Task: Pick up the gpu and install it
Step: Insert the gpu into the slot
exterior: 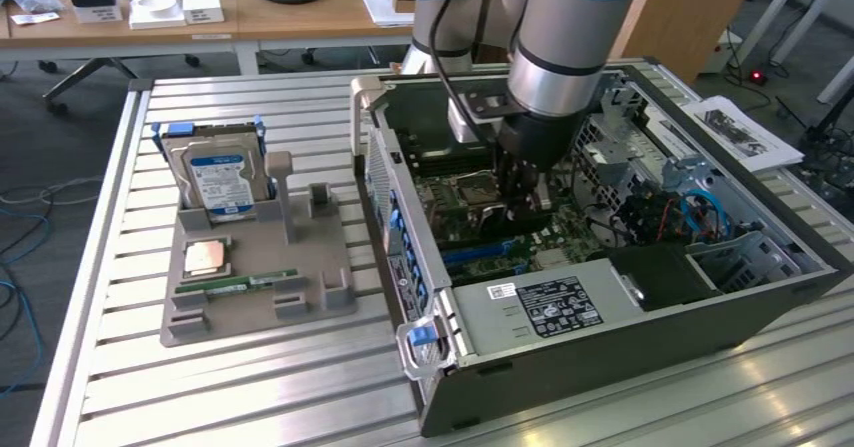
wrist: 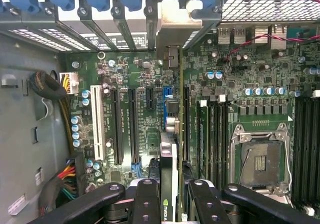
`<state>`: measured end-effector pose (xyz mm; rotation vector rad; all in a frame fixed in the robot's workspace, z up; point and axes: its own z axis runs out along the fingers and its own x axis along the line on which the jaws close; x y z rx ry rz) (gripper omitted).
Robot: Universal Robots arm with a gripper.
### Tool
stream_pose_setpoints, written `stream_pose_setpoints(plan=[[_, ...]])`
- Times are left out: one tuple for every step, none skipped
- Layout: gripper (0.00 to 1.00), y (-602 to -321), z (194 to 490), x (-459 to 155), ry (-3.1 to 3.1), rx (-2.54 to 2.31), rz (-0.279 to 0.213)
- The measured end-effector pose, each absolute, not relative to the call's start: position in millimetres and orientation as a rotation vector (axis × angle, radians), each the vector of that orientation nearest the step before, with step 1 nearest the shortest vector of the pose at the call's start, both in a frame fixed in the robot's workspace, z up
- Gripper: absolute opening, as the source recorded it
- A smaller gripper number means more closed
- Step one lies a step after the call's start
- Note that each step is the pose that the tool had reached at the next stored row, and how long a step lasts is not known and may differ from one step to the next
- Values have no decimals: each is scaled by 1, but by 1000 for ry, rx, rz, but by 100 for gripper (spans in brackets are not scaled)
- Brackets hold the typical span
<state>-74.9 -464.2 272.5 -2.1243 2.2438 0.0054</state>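
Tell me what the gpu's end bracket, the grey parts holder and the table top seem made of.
The end bracket of the gpu: bare metal, probably steel; silvery, folded sheet.
The grey parts holder: likely plastic, perhaps printed; matte, uniform grey, moulded slots.
The table top: likely aluminium; pale brushed sheen, ribbed profiles.

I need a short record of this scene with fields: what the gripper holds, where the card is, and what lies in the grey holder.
gripper: gripper opening around the gpu, one finger on each side
gpu position: on edge over the motherboard, inside the open computer case, silver bracket toward the rear slots
gpu seated: cannot tell
grey holder: holds the hard drive and the memory stick; on the exterior view's left of the case
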Motion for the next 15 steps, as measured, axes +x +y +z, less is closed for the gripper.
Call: stream_pose_setpoints(plan=[[27, -464, 272, -75, 2243, -2125, 5], [27, -464, 272, -76, 2243, -2125, 5], [27, -464, 271, -77, 2243, -2126, 5], [27, -464, 271, -77, 2242, -2126, 5], [27, -464, 271, -77, 2242, -2126, 5], [27, -464, 271, -78, 2242, -2126, 5], [27, -464, 271, -78, 2242, -2126, 5], [27, -464, 270, -78, 2242, -2126, 5], [27, -464, 270, -79, 2242, -2127, 5], [27, -464, 270, -79, 2242, -2127, 5], [27, -464, 270, -80, 2242, -2127, 5], [27, -464, 269, -80, 2242, -2126, 5], [27, -464, 269, -80, 2242, -2126, 5], [27, -464, 269, -80, 2242, -2126, 5], [27, -464, 269, -80, 2242, -2126, 6]])
